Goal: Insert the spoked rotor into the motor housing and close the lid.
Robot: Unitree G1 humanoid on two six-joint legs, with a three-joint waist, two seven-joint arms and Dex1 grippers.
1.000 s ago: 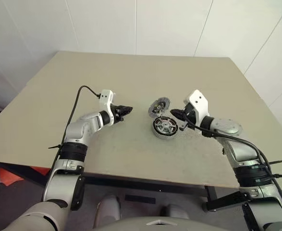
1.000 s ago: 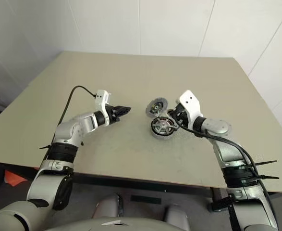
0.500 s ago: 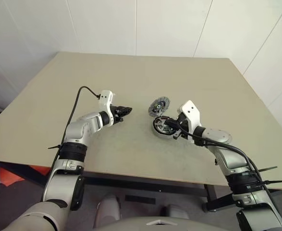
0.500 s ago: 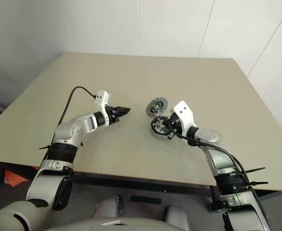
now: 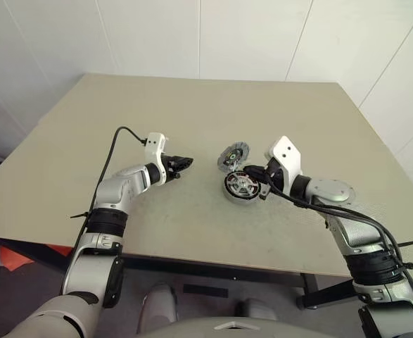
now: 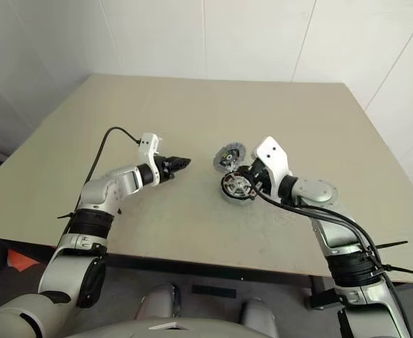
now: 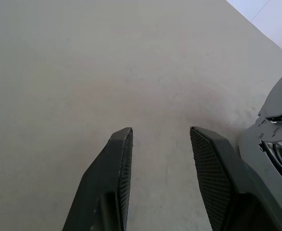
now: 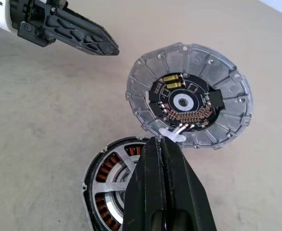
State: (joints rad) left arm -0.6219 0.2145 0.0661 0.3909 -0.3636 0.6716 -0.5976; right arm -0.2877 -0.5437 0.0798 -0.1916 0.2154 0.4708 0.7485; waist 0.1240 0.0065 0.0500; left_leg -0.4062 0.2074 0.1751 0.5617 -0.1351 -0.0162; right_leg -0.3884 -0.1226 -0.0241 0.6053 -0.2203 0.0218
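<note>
Left gripper (image 5: pixel 186 163) hovers over bare table (image 5: pixel 157 105) with fingers partly apart and nothing in them, probably waiting its turn. The spoked rotor (image 8: pixel 113 179) already sits in the motor housing (image 5: pixel 240 186), the lid (image 8: pixel 189 101) propped against its far side, so closing looks next. Right gripper (image 8: pixel 164 144), pinched shut and empty, hangs above the rotor.

Both arms silver-grey metal with rounded joint housings and black bands at the forearm joints; white plastic camera blocks at the wrists. Left gripper (image 5: pixel 185 162) and right gripper (image 8: pixel 164 159) both have two black fingers; the left's fingers (image 7: pixel 117 168) have fine cross-hatched pads. Black cable loops from the left wrist block, more black cables along the right forearm, black zip ties sticking out.
</note>
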